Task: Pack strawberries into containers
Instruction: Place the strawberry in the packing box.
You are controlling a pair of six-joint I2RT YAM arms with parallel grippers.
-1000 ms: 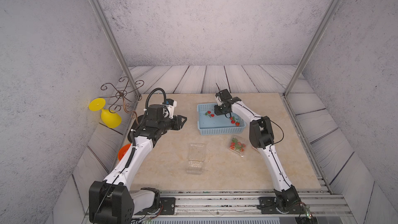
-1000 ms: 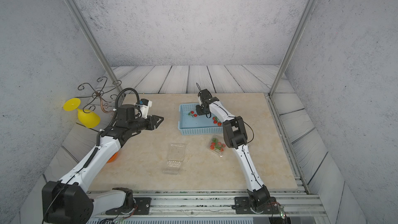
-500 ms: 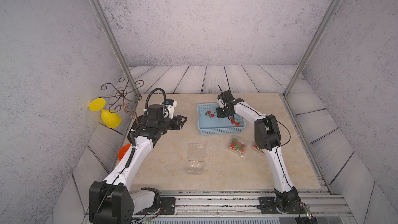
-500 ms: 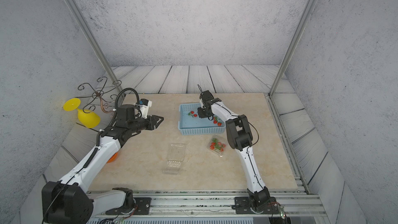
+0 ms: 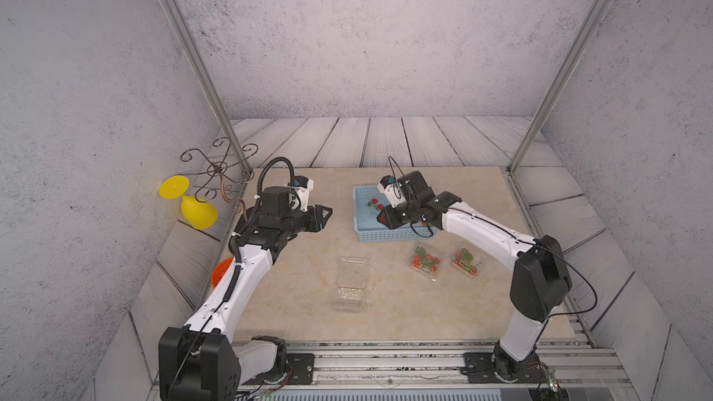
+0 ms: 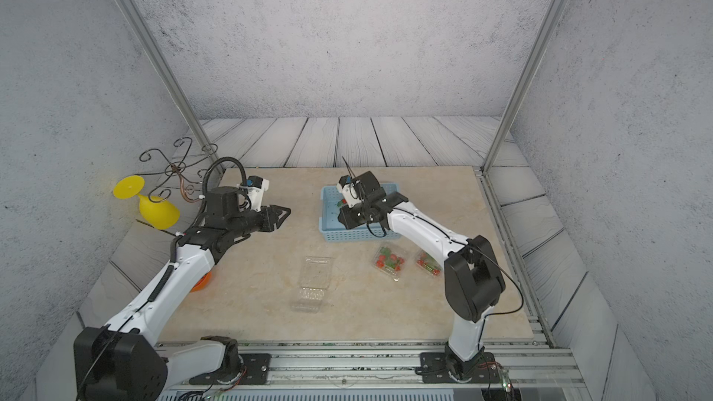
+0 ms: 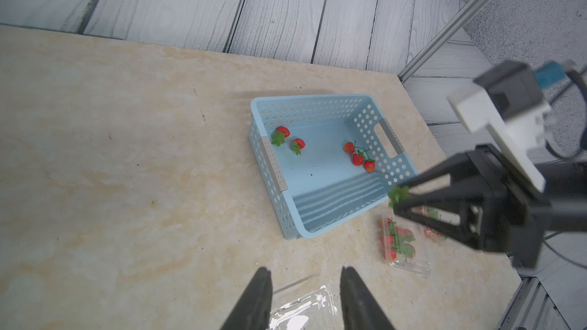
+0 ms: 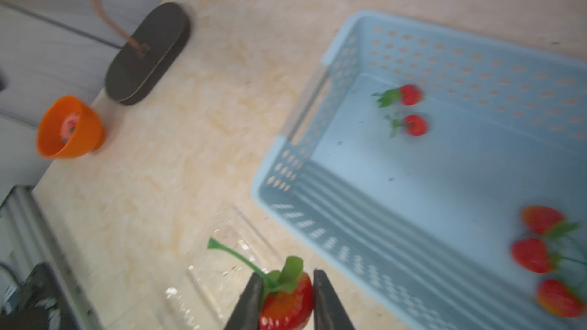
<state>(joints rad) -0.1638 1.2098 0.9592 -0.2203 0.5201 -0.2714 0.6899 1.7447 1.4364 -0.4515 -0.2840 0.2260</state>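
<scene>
My right gripper (image 8: 287,276) is shut on a red strawberry (image 8: 286,300) whose green stem sticks out sideways. It hangs over the front left part of the light blue basket (image 5: 362,233), as both top views show (image 6: 342,221). Several strawberries still lie in the basket: two single ones (image 7: 282,131) and a stemmed cluster (image 7: 357,158). An empty clear container (image 5: 349,283) lies open mid-table. Two containers with berries (image 5: 424,262) (image 5: 467,262) sit to its right. My left gripper (image 7: 305,273) is open and empty, hovering left of the basket (image 5: 328,212).
An orange bowl (image 8: 68,128) stands at the table's left edge, partly under my left arm (image 5: 222,270). A yellow goblet (image 5: 193,206) and a scrolled metal stand (image 5: 218,167) with a dark oval base (image 8: 147,53) sit at the far left. Metal frame posts flank the table.
My right gripper has drawn back toward the basket's front with the strawberry, and its elbow has swung right, uncovering the second filled container. The left arm has not moved.
</scene>
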